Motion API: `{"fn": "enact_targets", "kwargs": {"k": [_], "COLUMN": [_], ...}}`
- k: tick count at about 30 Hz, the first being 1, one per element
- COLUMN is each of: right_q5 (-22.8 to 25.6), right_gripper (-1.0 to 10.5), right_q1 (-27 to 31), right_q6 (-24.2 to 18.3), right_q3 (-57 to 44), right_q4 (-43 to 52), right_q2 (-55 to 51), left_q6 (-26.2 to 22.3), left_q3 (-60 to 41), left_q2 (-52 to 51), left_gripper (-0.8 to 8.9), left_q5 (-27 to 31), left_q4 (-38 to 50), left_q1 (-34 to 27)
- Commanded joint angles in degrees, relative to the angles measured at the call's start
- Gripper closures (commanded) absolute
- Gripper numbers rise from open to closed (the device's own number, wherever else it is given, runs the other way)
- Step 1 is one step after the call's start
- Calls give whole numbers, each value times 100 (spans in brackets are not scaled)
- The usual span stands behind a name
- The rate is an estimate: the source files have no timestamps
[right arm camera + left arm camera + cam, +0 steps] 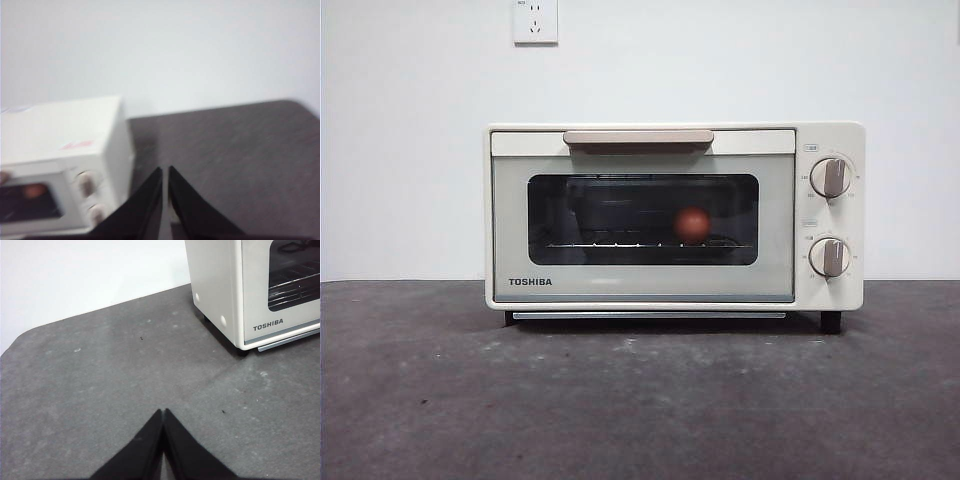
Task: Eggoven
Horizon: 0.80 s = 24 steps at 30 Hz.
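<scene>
Grey table: egg dim behind closed oven glass; both end effectors pinched together, empty.

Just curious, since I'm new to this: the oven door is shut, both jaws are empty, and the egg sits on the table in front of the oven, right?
Not quite. The egg is not on the table; the front view shows it inside the oven, on the rack behind the glass of the shut door. The rest holds: the left gripper and right gripper are empty.
</scene>
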State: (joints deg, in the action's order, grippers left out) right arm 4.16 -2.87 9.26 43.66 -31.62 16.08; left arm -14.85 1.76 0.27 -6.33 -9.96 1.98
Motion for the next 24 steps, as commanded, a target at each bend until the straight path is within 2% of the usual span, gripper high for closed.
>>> {"fn": "enact_targets", "kwargs": {"k": [1, 5, 11, 24], "right_q5": [-195, -616, -577, -566], "right_gripper": [942, 942, 942, 942], "right_q1": [251, 422, 400, 339], "right_q6": [-199, -197, -173, -177], "right_q3": [-612, -1755, -3069, -4103], "right_q4": [619, 1661, 2562, 2645], "right_q2": [-352, -975, -1582, -1587], "left_q6": [61, 61, 61, 61], "left_q3": [-138, -138, -138, -138], "left_q2": [-9, -9, -9, -9], "left_gripper": [806, 806, 806, 806], "left_q5": [-9, -9, -7, -7], "left_q4": [-9, -11, -9, -9], "left_q1": [-13, -13, -13, -13]}}
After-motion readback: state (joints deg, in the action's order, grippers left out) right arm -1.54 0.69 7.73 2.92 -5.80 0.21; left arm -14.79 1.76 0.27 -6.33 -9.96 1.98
